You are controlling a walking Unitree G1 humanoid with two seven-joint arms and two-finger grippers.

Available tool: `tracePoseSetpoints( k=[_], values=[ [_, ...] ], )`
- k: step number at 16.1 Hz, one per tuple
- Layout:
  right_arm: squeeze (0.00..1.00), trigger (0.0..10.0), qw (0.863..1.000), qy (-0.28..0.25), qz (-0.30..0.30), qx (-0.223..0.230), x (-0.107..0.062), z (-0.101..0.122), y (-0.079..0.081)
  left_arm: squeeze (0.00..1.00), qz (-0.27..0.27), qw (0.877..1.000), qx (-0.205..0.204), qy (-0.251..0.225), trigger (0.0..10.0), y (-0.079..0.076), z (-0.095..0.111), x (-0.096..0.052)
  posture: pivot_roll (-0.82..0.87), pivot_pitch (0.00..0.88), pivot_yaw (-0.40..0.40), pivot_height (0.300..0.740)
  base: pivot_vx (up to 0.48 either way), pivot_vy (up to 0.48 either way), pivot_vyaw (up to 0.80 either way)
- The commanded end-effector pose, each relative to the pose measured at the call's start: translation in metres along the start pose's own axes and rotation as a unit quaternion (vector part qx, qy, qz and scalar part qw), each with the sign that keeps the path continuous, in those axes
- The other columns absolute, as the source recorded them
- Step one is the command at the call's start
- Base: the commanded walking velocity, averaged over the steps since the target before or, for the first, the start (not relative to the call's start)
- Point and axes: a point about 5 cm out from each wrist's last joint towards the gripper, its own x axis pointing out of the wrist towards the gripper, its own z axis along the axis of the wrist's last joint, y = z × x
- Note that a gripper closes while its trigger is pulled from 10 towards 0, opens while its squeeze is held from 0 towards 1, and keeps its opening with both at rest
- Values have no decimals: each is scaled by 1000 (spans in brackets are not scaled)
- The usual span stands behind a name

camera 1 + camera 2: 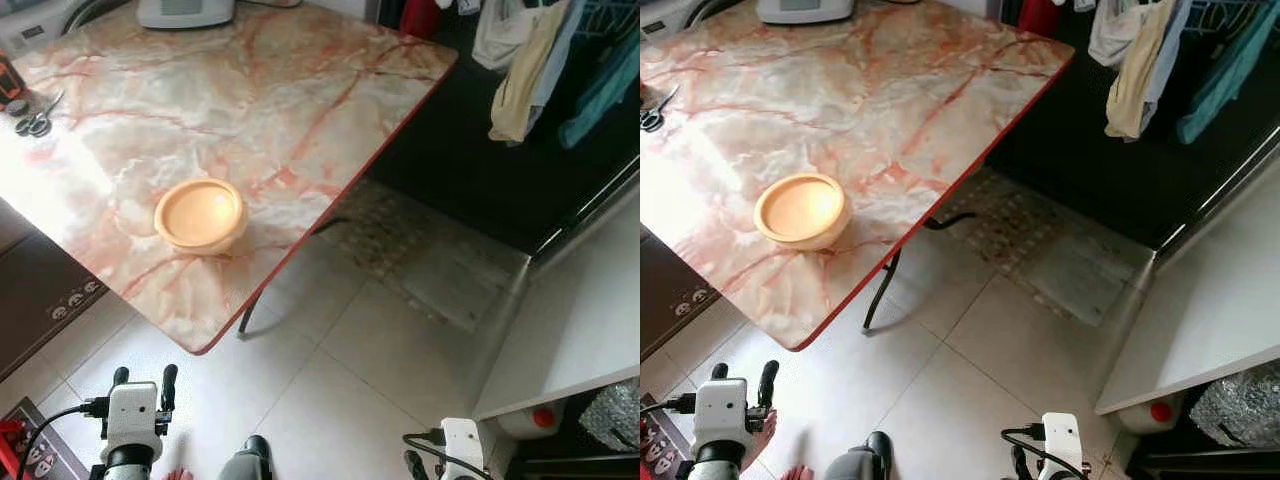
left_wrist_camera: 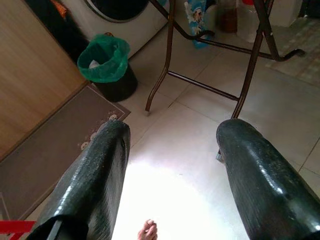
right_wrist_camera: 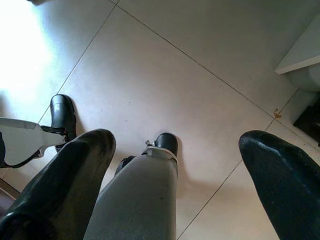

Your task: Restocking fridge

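Observation:
A pale orange bowl (image 1: 200,213) stands empty on the pink-veined marble table (image 1: 300,90), near its front corner. My left gripper (image 1: 145,378) hangs low over the floor tiles in front of that corner, open, with nothing between its two black fingers (image 2: 95,170). My right gripper (image 3: 176,144) hangs low on the right, also open and empty, above my own leg and foot. At the right edge a white door or panel (image 1: 590,320) juts in. Beneath it sit a white bottle with a red cap (image 1: 532,418) and a crinkled silver bag (image 1: 612,415).
Scissors (image 1: 36,122) and a white appliance (image 1: 185,10) lie on the table's far side. Clothes (image 1: 530,60) hang at the back right above a floor mat (image 1: 430,260). A green-lined bin (image 2: 107,65) and washing machine (image 2: 125,12) stand beyond the table legs (image 2: 250,75). A person's toes (image 2: 147,231) are near my left gripper.

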Motion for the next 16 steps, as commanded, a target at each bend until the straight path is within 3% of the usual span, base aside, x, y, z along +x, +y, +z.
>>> tracePoseSetpoints(
  k=[1, 9, 10, 11, 16],
  values=[
    [0, 10000, 1000, 19, 0, 3, -2, -11, -1, 0, 0, 1000, 3, 18, 10000, 0, -5, -6, 52, 260, -6, 740, 0, 0, 0],
    [0, 10000, 1000, 20, 0, 3, -3, -12, 0, 0, 5, 1000, 7, 15, 10000, 1, 6, -9, 47, 260, 5, 740, 0, 0, 0],
    [0, 10000, 1000, 21, 2, 9, -3, -15, 3, 0, 29, 999, 13, -12, 10000, 12, 26, -17, 51, 243, 66, 740, 0, 0, 0],
    [0, 10000, 1000, 23, 3, 14, -3, -18, 7, 0, 40, 999, 15, -15, 10000, 21, 37, -27, 46, 239, 71, 740, 0, 0, 0],
    [0, 10000, 1000, 20, 10, 16, -2, -17, 10, 0, 16, 999, 48, 1, 10000, 29, 41, -42, 43, 219, 83, 740, 0, 0, 0]
  ],
)
